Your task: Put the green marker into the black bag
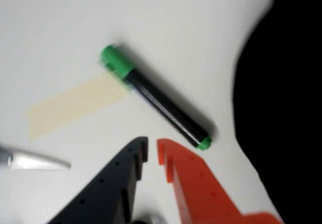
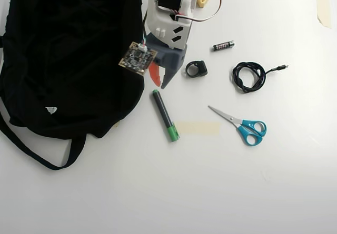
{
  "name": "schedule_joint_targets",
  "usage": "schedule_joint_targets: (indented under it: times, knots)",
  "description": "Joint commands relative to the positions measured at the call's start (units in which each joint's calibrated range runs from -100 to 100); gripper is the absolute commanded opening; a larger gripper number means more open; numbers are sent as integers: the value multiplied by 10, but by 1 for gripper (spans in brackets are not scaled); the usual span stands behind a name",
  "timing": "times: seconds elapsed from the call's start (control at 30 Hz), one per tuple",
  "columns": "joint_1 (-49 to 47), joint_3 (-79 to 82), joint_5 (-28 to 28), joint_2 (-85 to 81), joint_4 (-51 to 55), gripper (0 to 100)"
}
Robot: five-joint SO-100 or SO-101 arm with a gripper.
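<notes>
Marker (image 2: 165, 115): lay flat on the white bench, just beyond the gripper (image 2: 160, 80) tips and not touched by them; small green end nearest the tips, green cap at the far end overlapping one end of a beige tape strip (image 2: 197, 128). Gripper: jaws a little apart, one finger black, one orange, holding nothing. Bag (image 2: 68, 55): filled the bench's top-left corner in the overhead view, its edge just beside the marker. Wrist view: marker (image 1: 155, 97) lay diagonally ahead of the gripper (image 1: 152, 151), the tape (image 1: 75, 104) under its cap, the bag (image 1: 282, 103) a dark mass at the right edge, and a scissor blade tip (image 1: 35, 160) at the left edge. Overhead view only: whole scissors (image 2: 239, 124) with blue handles, coiled black cable (image 2: 250, 76), small battery (image 2: 223, 46), black ring-shaped object (image 2: 196, 69), second tape scrap (image 2: 323, 10) at the top-right corner, white tag (image 2: 50, 109) on the bag.
</notes>
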Motion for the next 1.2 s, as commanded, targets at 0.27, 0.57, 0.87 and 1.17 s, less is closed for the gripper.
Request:
schedule_joint_targets:
  times: [0.27, 0.57, 0.87, 1.17]
  knots:
    - [-3, 65, -24, -2, -40, 3]
    - [1, 114, -23, -2, -119, 3]
    - [4, 126, 6, -2, -118, 2]
    - [-2, 148, 49, -2, -138, 3]
